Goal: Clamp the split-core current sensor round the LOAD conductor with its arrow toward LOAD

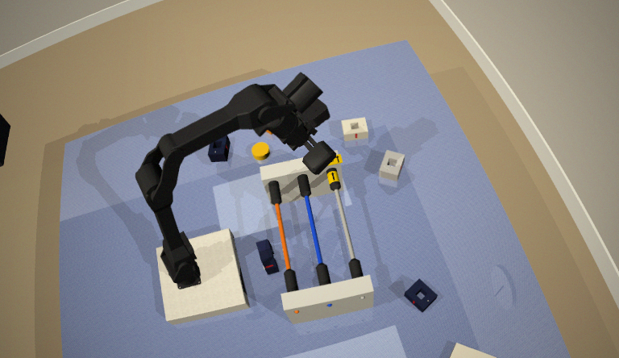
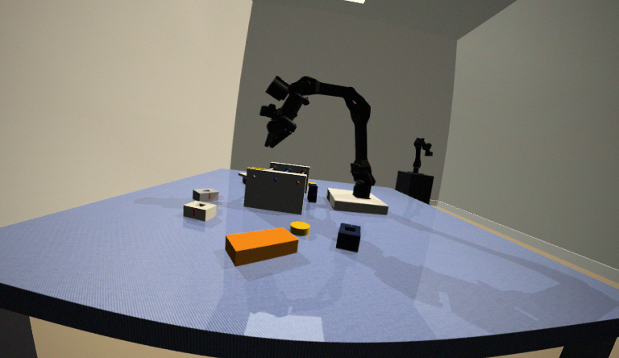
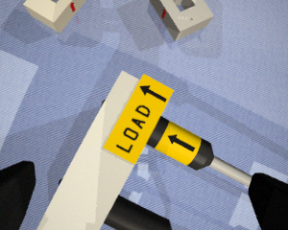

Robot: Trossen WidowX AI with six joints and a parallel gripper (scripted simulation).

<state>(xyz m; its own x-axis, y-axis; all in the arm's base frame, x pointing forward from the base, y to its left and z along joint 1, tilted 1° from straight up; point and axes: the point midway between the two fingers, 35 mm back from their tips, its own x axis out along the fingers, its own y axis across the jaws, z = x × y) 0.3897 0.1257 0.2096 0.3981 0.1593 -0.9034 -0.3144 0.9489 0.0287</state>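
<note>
The dark navy open sensor (image 1: 267, 255) (image 2: 312, 193) stands on the table between the arm's base and the rack, a red mark on its lower end in the top view; its arrow is not readable. The LOAD conductor is the grey rod (image 1: 345, 224) (image 3: 231, 171), the rack's rightmost in the top view. A yellow LOAD label (image 1: 338, 159) (image 3: 139, 120) lies on the far end block, its arrow parallel to the one on the rod's yellow collar (image 1: 333, 176) (image 3: 181, 143). My gripper (image 2: 271, 143) (image 3: 147, 180) is open and empty, high above that block, away from the sensor.
An orange rod (image 1: 282, 235) and a blue rod (image 1: 313, 228) run beside the grey one. Pale closed blocks (image 1: 355, 131) (image 1: 391, 166), navy closed blocks (image 1: 218, 149) (image 1: 421, 295), a yellow disc (image 1: 260, 151) (image 2: 300, 228) and an orange brick (image 2: 261, 245) surround the rack.
</note>
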